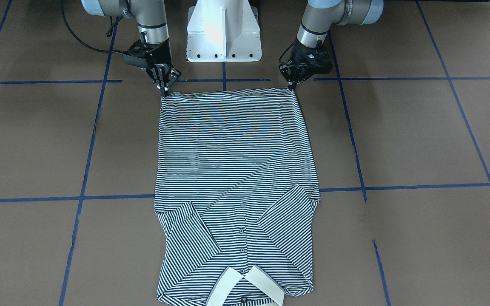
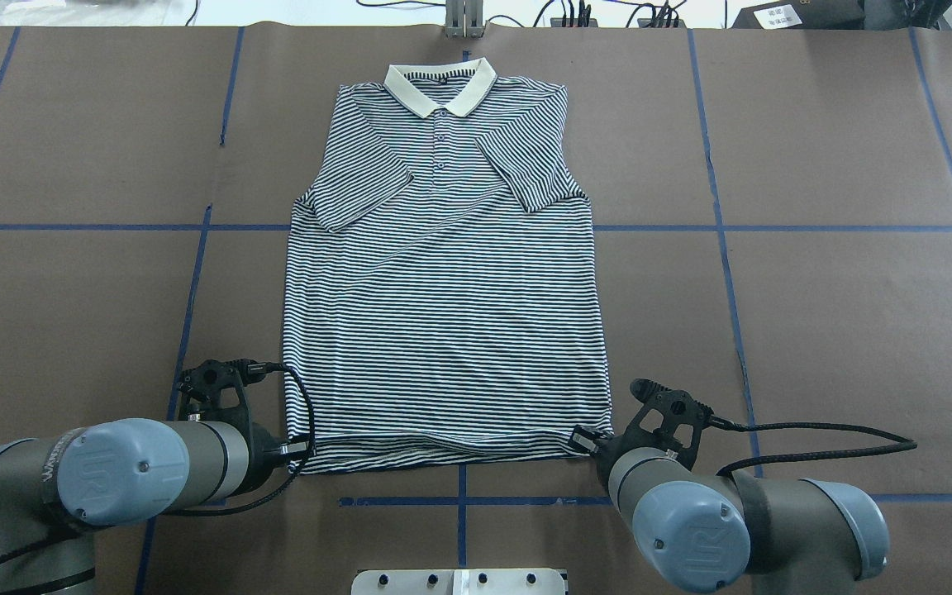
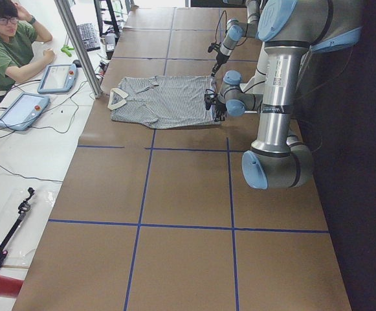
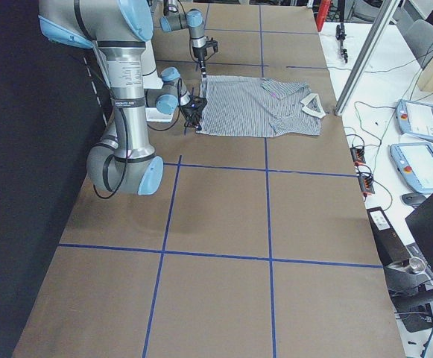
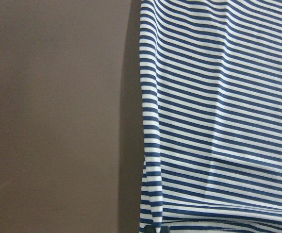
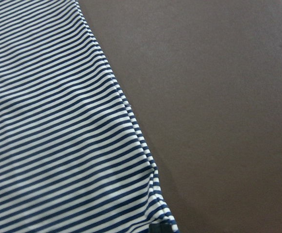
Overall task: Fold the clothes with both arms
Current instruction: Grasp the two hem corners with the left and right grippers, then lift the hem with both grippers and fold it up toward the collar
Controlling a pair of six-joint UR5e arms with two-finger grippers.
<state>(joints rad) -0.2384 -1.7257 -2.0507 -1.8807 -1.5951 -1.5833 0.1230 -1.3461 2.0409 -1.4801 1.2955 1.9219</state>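
Lying flat on the table (image 1: 36, 140), one polo shirt (image 1: 232, 161) has its hem (image 1: 228, 94) pinched at both corners in the clenched jaws of the left gripper (image 1: 292, 87) and right gripper (image 1: 165, 90), with the collar (image 1: 266, 285) far beyond them. Uneven lifting would likely skew the fold, and a thin pinch might slip. Two sleeves (image 1: 194, 238) lie tucked inward.

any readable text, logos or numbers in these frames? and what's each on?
"UR": on the blue end cap of the left arm and of the right arm, overhead view.
Grey lettering beside the left arm's cap: too blurred to read.
White label, top right of the overhead view: too small to read.
Neck tag in the polo shirt: unreadable.
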